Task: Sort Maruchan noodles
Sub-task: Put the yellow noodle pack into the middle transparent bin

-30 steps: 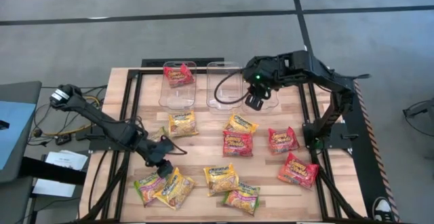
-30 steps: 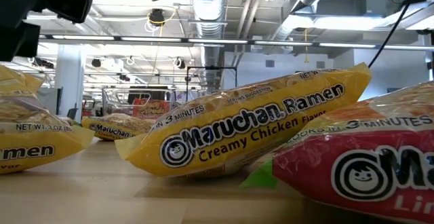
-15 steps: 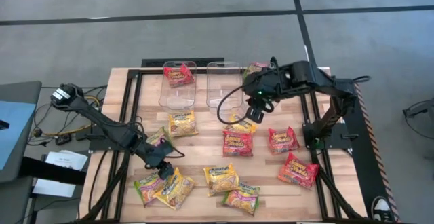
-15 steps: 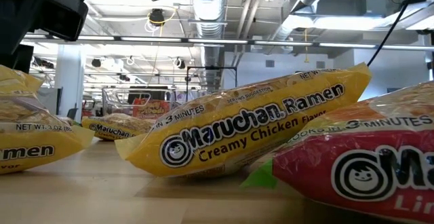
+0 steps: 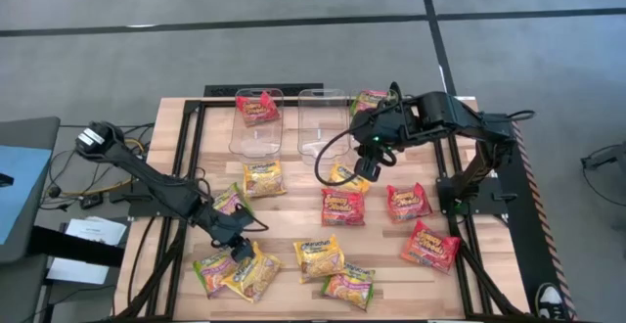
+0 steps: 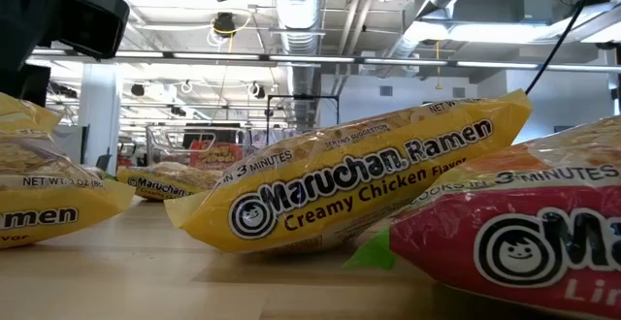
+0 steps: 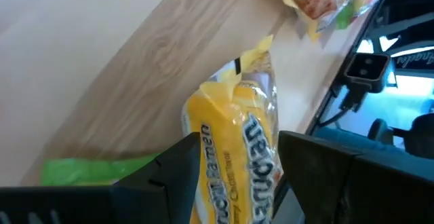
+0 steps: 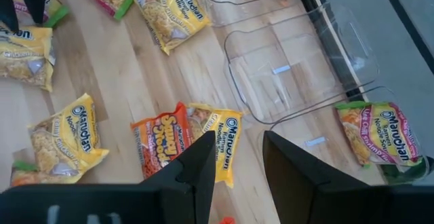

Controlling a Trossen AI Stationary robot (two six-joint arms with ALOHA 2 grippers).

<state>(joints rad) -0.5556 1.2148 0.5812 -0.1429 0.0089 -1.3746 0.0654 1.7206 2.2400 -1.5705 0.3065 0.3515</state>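
Maruchan noodles packets lie flat and scattered on the wooden table [image 5: 293,227]. My left gripper [image 5: 238,244] is open and low at the near left. Its fingers stand on either side of a yellow packet [image 7: 237,156], which lies next to a green one [image 5: 213,270]. My right gripper [image 5: 366,166] hangs open high over a yellow packet [image 5: 342,176] and a red-orange one [image 5: 342,207], with nothing between its fingers [image 8: 203,166]. Three clear bins stand at the far edge. One holds a red packet [image 5: 257,108] and another a green-and-pink packet [image 8: 376,132]. My left gripper has the yellow packet's end [image 7: 234,125] filling the gap between its two fingers, which slant down at it. Whether the fingers touch it, I cannot tell. The packet lies on the table.
The middle bin [image 5: 323,122] holds nothing. More packets lie at the right [image 5: 407,202] [image 5: 430,246] and near the front edge [image 5: 319,256] [image 5: 350,284]. A black frame runs round the table. In the low view a yellow packet [image 6: 359,184] and a pink one [image 6: 514,247] fill the foreground.
My right gripper has swung from over the right-hand bin toward the table's near edge and now hangs over the yellow and red-orange packets; the green-and-pink packet in that bin has come into view. My left gripper has sunk a little toward the yellow packet.
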